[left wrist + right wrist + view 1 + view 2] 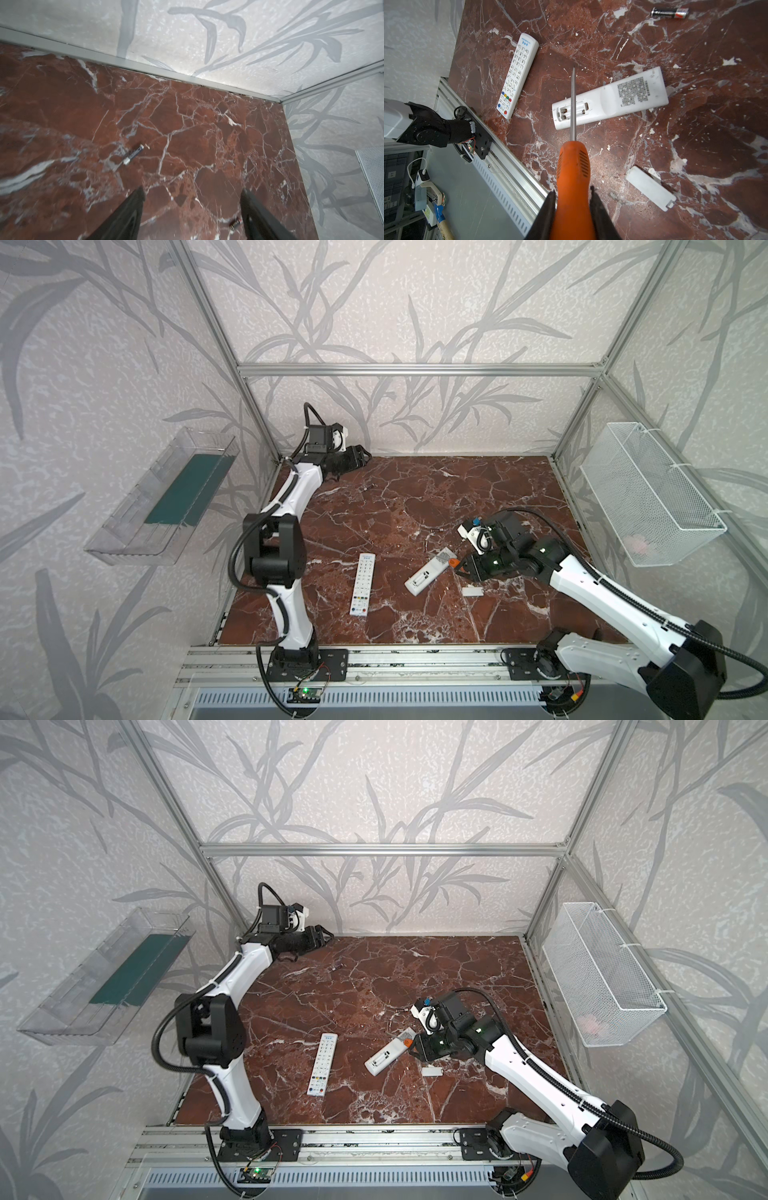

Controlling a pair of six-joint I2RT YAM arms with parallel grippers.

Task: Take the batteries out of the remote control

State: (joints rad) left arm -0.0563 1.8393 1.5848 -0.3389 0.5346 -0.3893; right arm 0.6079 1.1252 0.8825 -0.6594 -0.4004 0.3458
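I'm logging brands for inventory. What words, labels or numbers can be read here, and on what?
Nothing reads clearly.
face-up remote: blue heading and key labels, too small.
face-down remote: grey print block, blurred.
black-red battery: label too small.
bluish battery: print blurred.

1. both top views look down from high at the front onto the whole marble table (415, 497), facing the back wall (415, 414); they share nearly everything.
2. the left wrist view sits low and close over the table's far side, seemingly facing a back corner, though it is blurred.
3. the right wrist view looks steeply down, near, along the screwdriver (573, 166) at the open remote (610, 99), also seen in both top views.
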